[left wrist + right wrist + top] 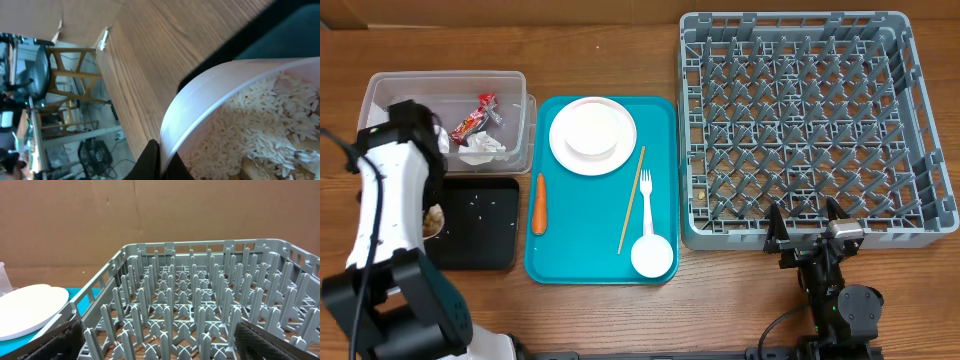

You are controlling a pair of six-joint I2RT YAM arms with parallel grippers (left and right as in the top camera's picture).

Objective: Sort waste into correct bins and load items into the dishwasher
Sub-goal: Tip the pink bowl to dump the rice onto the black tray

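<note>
at the desk's left edge the left gripper [159, 161] is clamped on the thin rim of the white bowl [200, 95]. the overhead view hides most of that bowl under the arm, above the left end of the flat black tray [485, 240]; only the left wrist view shows the heap of long white rice [250, 125] and tan lumps inside. a few loose grains speckle the tray's matte floor. behind it, at the back-left corner, the clear tub [380, 95] holds a shiny red wrapper [473, 118] and crumpled napkins [482, 148]. the smooth teal tray [590, 235] sits mid-desk: an orange carrot [539, 203] along its left edge, the round plate [592, 135] at the back, a thin wooden chopstick [631, 198] beside the fork [645, 190], the small cup [652, 255] at its front edge. the grey dish rack [790, 20], all grid and upright pegs, fills the right side; the right gripper [807, 218] is spread wide at its front edge, holding nothing. the desk is wood-grained; the left wrist view shows wooden chairs [75, 65] beyond it, the right wrist view brown cardboard [160, 210].
</note>
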